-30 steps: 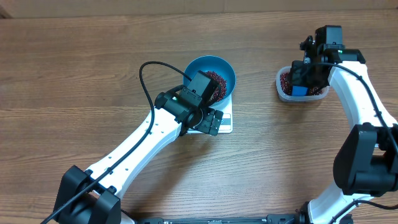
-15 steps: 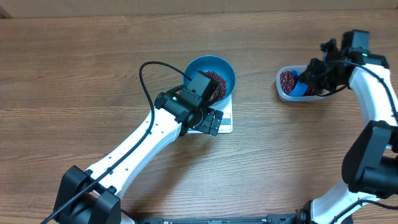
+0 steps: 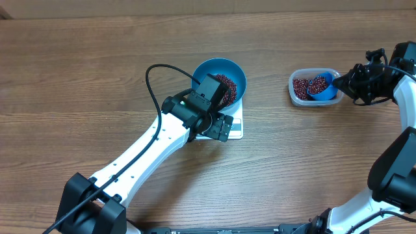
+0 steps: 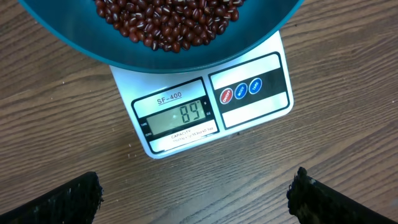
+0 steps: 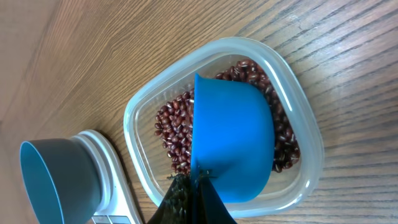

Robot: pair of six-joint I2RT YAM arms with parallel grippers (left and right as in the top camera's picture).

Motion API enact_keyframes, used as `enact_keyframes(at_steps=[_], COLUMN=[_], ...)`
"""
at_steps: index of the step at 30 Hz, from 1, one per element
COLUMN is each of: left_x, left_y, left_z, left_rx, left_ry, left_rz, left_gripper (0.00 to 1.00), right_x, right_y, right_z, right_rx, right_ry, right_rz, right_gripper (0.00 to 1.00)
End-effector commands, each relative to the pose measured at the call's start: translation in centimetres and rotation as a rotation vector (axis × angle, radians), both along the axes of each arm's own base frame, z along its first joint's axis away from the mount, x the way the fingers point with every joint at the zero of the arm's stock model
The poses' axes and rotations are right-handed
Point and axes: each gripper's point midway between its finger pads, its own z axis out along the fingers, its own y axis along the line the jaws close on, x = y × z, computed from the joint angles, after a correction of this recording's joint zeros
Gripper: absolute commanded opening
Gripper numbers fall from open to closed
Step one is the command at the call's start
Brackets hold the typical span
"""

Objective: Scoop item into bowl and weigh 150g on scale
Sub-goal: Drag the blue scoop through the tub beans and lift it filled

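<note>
On the counter (image 3: 78,78), the bowl (image 3: 235,73) of beans (image 4: 168,22) sits on the scale (image 4: 249,106) — left pincer (image 4: 196,196) released, watching the display. Right pincer (image 5: 193,193) clenched on the scoop (image 5: 233,146), dipping into the tub (image 5: 292,93) — likely refilling.

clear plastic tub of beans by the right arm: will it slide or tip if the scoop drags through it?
The clear rounded-rectangular plastic tub is thin-walled and only partly filled with red-brown beans, so probably light. It sits loose on smooth wood, so it would likely slide. Being low and wide, it seems unlikely to tip.
</note>
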Motion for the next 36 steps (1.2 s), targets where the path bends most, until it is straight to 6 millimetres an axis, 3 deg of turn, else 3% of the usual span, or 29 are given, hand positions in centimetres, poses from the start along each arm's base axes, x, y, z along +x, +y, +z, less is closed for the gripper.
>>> enact_keyframes(at_steps=[1, 19, 31, 36], left_x=[0.1, 0.1, 0.1, 0.1], left_y=[0.1, 0.1, 0.1, 0.1], left_z=[0.2, 0.2, 0.2, 0.2], left_rx=[0.011, 0.011, 0.01, 0.01], left_ry=[-0.013, -0.013, -0.013, -0.013], left_rz=[-0.018, -0.018, -0.018, -0.018], left_gripper=[0.99, 1.0, 1.0, 1.0], right_x=[0.0, 0.1, 0.7, 0.8], right_y=[0.5, 1.1, 4.5, 6.7], right_z=[0.7, 7.9, 11.6, 12.1], right_rx=[0.045, 0.067, 0.268, 0.29], right_ry=[-0.018, -0.047, -0.183, -0.207], right_rz=[0.013, 0.058, 0.163, 0.233], right_gripper=[0.04, 0.04, 0.04, 0.04])
